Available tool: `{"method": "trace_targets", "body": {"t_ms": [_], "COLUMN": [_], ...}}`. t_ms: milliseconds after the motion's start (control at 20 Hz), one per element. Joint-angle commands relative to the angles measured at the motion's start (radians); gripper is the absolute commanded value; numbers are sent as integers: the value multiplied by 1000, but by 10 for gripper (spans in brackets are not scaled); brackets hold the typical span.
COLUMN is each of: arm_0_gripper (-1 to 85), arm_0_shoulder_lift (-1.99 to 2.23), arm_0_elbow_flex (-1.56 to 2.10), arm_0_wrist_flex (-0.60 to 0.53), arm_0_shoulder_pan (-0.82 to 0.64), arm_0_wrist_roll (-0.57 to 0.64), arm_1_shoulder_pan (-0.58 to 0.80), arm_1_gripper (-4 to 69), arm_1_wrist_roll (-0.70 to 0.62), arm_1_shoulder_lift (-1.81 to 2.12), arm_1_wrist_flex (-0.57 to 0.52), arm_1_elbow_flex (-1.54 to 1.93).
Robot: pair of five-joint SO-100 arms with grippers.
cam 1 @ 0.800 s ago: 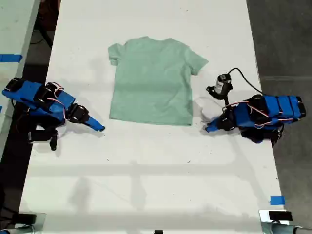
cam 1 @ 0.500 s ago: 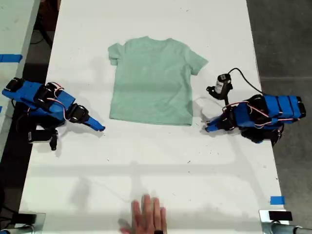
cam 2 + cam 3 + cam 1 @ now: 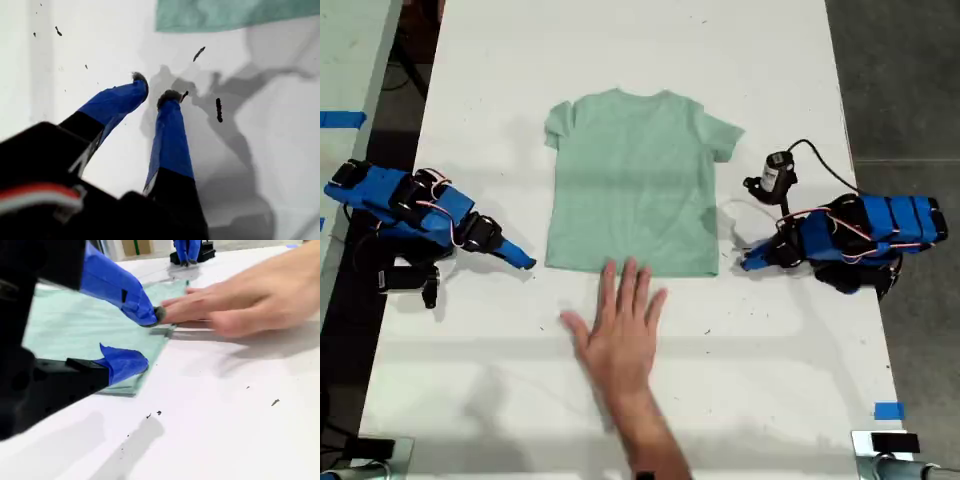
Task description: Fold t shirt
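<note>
Resting now on the t shirt [image 3: 632,180] hem, a hand [image 3: 620,330]; both grippers' jaws apart, empty

We find no readable text, label, brand, number or sign in any view. The t shirt [image 3: 632,180] is plain with no print, and the blue tape pieces [image 3: 888,410] at the worktop [image 3: 770,380] edge carry no writing.
</note>
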Motion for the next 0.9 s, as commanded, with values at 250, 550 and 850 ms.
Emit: {"method": "trace_targets", "body": {"t_ms": [250, 550, 850], "arm_0_gripper": [110, 110, 109], "arm_0_shoulder_lift": [5, 5, 5], "arm_0_elbow_flex": [20, 20, 20], "arm_0_wrist_flex": [-14, -14, -21], "arm_0_shoulder_pan": [-14, -14, -12], "arm_0_wrist_roll": [-12, -12, 57], "arm_1_shoulder_pan": [-3, -3, -3], "arm_1_gripper": [77, 77, 77], "arm_1_wrist_roll": [-2, -2, -2], "arm_1_shoulder_lift": [15, 15, 15], "arm_1_wrist_flex": [-12, -12, -12], "arm_1_elbow_flex": [57, 57, 57]}}
